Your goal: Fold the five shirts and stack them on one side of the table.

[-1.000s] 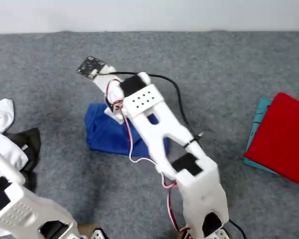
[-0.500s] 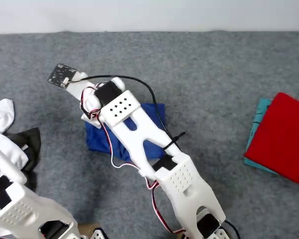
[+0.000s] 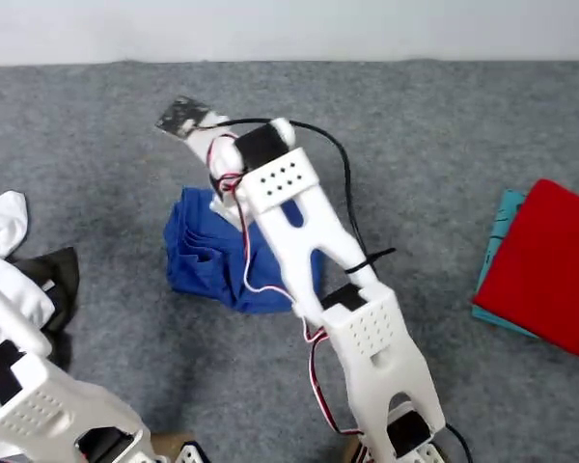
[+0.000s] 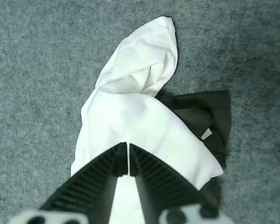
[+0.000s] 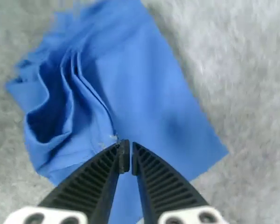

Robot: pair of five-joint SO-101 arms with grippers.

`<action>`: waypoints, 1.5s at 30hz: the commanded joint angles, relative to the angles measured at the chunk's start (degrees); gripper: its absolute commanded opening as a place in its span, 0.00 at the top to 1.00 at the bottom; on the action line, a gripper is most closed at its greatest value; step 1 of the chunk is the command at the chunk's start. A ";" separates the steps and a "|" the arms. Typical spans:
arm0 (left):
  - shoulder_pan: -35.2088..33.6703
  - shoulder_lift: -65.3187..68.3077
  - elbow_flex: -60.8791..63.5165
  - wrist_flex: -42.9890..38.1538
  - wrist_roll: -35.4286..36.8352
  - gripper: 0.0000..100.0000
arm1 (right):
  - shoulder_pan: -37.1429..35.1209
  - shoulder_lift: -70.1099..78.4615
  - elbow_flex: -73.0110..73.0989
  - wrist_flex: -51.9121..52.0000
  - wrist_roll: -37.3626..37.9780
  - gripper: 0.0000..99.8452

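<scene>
A rumpled blue shirt [image 3: 207,260] lies in the middle of the grey table. My right gripper [image 5: 127,151] is shut on the blue shirt [image 5: 144,93], and creases in the cloth run towards its tips. In the high view the right gripper [image 3: 220,198] is at the shirt's far edge. At the left lies a white shirt [image 3: 5,227] over a black shirt [image 3: 56,275]. My left gripper [image 4: 129,151] is shut just above the white shirt [image 4: 130,107], with the black shirt [image 4: 205,114] showing beside it. A folded red shirt [image 3: 545,265] rests on a teal shirt [image 3: 502,227] at the right.
The grey carpet-like table top [image 3: 415,135] is bare between the blue shirt and the red stack. A white wall edge runs along the far side. The left arm's body [image 3: 39,405] is at the near left corner.
The right arm swung left and then back towards the far edge of the blue shirt. The shirt went from flat to bunched and creased. The left arm stayed still.
</scene>
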 commanded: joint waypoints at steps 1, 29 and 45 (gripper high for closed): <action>0.26 -3.16 -0.13 0.97 0.44 0.98 | -1.80 -0.75 2.02 2.33 -0.09 0.99; 0.00 -3.60 3.56 0.88 0.35 0.98 | 1.10 2.59 0.79 2.24 0.18 0.99; 0.26 -3.60 3.56 0.88 0.35 0.98 | -18.68 -0.57 4.31 2.42 1.85 0.99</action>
